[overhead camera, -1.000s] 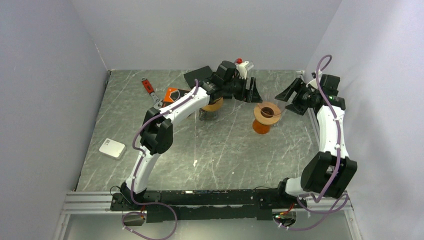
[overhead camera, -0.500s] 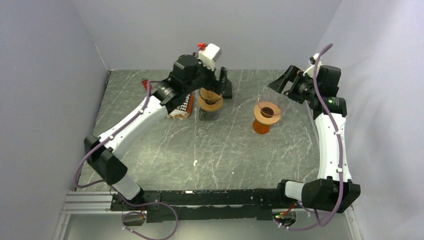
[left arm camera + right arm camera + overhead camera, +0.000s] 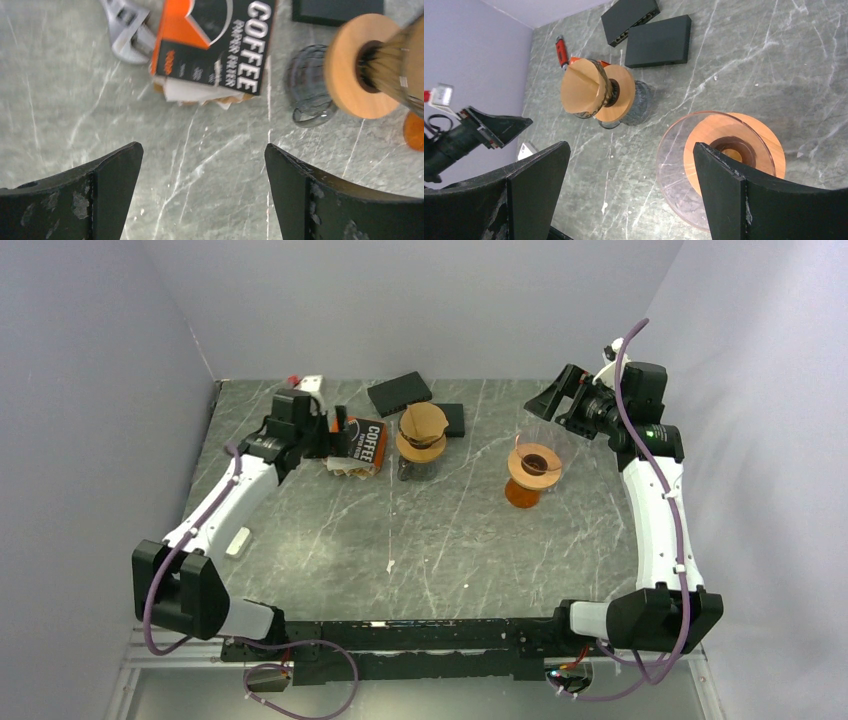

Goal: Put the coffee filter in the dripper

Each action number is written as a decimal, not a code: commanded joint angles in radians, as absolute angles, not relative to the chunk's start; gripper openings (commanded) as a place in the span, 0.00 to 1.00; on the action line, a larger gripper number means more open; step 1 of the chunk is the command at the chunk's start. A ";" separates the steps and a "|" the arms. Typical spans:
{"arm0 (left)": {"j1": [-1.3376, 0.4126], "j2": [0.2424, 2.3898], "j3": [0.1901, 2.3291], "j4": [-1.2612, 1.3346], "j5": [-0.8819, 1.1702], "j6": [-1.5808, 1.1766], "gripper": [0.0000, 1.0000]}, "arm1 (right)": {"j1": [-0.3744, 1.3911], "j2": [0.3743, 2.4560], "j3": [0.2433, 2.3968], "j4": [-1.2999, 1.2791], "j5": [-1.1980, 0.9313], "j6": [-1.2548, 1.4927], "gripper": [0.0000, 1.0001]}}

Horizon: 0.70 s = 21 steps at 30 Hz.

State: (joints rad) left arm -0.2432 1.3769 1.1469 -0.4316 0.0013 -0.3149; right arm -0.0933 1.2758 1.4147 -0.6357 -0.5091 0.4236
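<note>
A brown paper coffee filter (image 3: 424, 421) sits in a glass dripper with a wooden collar (image 3: 420, 450) at the back middle; both show in the right wrist view, the filter (image 3: 581, 92) and the collar (image 3: 620, 100). A second dripper (image 3: 532, 468), a glass cone with a wooden collar on an orange base, stands to the right with no filter in it (image 3: 724, 150). A black and orange coffee filter package (image 3: 361, 446) lies left of the first dripper (image 3: 220, 45). My left gripper (image 3: 332, 435) is open and empty beside the package (image 3: 202, 160). My right gripper (image 3: 556, 403) is open and empty above the second dripper (image 3: 631, 155).
Two black boxes (image 3: 399, 393) (image 3: 451, 419) lie at the back. A grey wrench (image 3: 127, 30) with a red handle lies by the package. A small white object (image 3: 238, 541) lies at the left by the left arm.
My left arm has swung left, away from the dripper with the filter, to the package. My right gripper has lifted and turned slightly near the second dripper.
</note>
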 commanded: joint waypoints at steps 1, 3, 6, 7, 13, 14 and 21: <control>-0.136 1.363 1.043 -0.375 0.204 -0.516 0.98 | -0.089 1.276 1.457 -0.568 -0.538 0.449 0.99; -0.090 1.393 0.992 -0.307 0.318 -0.575 0.97 | -0.089 1.282 1.462 -0.579 -0.540 0.444 0.99; -0.023 1.461 0.931 -0.169 0.460 -0.671 0.91 | -0.089 1.276 1.460 -0.594 -0.530 0.431 0.99; -0.005 1.485 0.914 -0.127 0.504 -0.705 0.89 | -0.089 1.274 1.458 -0.597 -0.526 0.429 0.99; 0.076 1.615 0.876 0.065 0.624 -0.847 0.76 | -0.089 1.256 1.443 -0.612 -0.512 0.413 0.99; 0.077 1.633 0.879 0.079 0.629 -0.856 0.73 | -0.089 1.255 1.447 -0.617 -0.511 0.408 0.99; 0.083 1.744 0.898 0.177 0.660 -0.904 0.57 | -0.090 1.279 1.480 -0.647 -0.510 0.384 0.99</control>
State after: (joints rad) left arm 0.0795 1.7016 0.8715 0.0612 0.5980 -0.8516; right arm -0.0933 1.2793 1.4170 -0.6472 -0.5144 0.4114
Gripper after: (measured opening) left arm 0.594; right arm 0.992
